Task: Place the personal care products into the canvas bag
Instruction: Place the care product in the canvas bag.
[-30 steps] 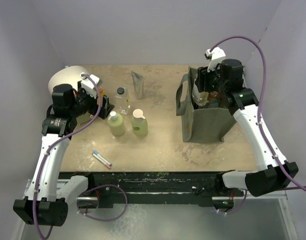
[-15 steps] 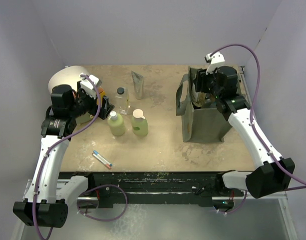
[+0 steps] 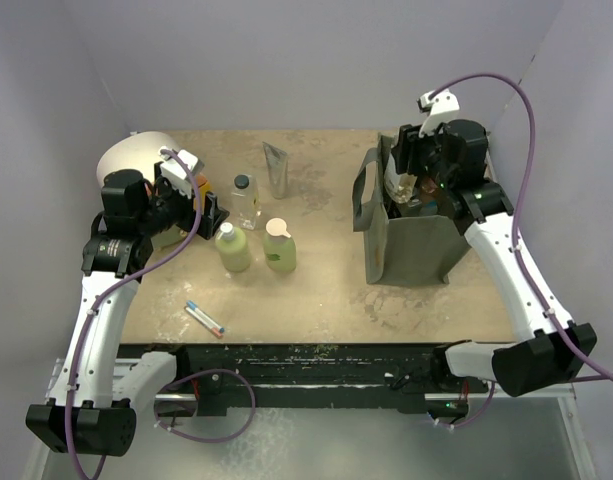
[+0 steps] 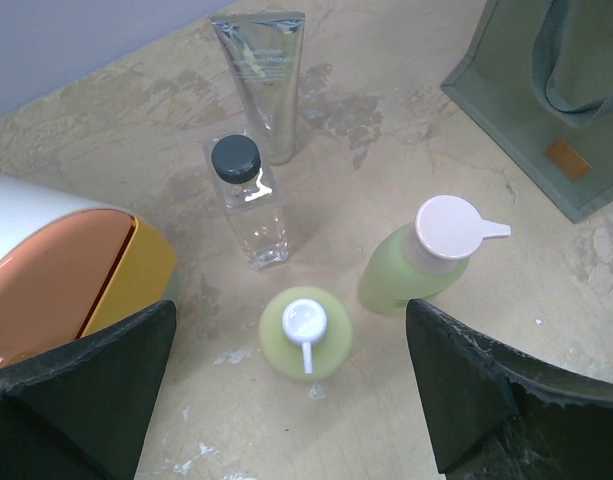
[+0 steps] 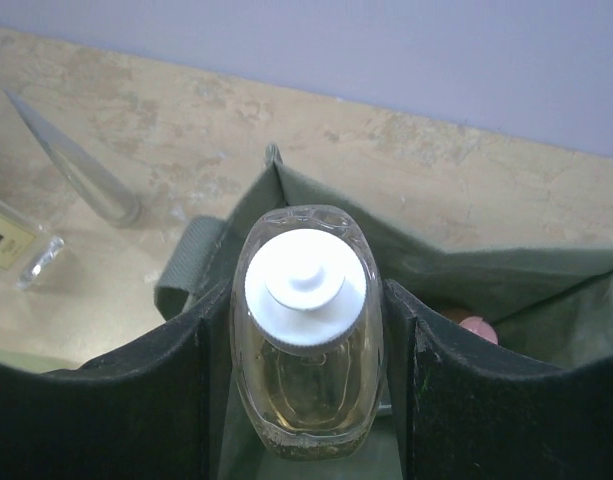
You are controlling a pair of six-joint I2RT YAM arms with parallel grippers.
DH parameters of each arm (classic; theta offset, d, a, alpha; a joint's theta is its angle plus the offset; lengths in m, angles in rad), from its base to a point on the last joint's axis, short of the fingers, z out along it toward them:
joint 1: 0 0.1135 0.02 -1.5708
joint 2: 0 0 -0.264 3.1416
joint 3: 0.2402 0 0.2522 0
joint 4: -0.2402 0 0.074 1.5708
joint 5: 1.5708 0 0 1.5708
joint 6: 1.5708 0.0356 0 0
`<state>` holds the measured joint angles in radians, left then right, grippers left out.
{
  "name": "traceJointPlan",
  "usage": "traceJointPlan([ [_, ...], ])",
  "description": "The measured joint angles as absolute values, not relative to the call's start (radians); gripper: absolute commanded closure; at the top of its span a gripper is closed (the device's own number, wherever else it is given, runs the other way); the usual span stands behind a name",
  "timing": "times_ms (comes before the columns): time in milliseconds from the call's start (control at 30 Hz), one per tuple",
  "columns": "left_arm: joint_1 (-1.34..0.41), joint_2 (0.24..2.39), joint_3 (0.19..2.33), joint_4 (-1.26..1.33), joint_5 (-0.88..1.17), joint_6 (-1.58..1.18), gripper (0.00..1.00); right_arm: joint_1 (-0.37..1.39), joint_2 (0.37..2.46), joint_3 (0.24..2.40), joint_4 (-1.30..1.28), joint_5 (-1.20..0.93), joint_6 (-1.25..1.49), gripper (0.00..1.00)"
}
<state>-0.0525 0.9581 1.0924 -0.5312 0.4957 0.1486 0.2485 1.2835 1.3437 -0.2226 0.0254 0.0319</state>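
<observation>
- Step in hand: the drop-off. The right claw [image 5: 306,345] hangs over the open mouth of the bag [image 5: 441,265], clamped on an amber bottle [image 5: 306,300], one finger pressed to each flat side.
- That bottle is upright: clear oval body, pale golden liquid, white ribbed cap on top. Its base sits at or just below the bag's rim, not yet resting on anything I can see.
- Next move, as I judge it: lower it a touch further between the bag walls, then part the fingers so it stands rather than tips. The fabric is soft and may give, so a straight descent matters.
- Deep in the bag there's a pinkish-orange spot [image 5: 476,328], possibly a product already in, but the view is too dark to be sure.
- The bag itself is olive-green and boxy and stands on the right of the table [image 3: 326,290], with one strap hanging on its left face.
- The left claw [image 4: 286,395] is spread wide and holds nothing. It hovers above the waiting group.
- Left to pack: the silver tube [image 4: 261,75], the clear bottle [image 4: 246,205] with a black cap, and two green bottles [image 4: 306,335], all near each other.
- Not for packing: the domed box [image 4: 56,270] at far left and the stick [image 3: 204,318] near the front edge.
</observation>
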Motion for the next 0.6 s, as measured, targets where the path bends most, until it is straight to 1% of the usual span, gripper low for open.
traceJointPlan([
  [200, -0.052, 0.958, 1.092, -0.531, 0.499, 0.149, 0.01, 0.247, 1.283, 1.412, -0.226, 0.010, 0.027, 1.00],
  [600, -0.052, 0.957, 1.092, -0.531, 0.507, 0.149, 0.01, 0.247, 1.322, 1.370, -0.222, -0.020, 0.036, 1.00],
])
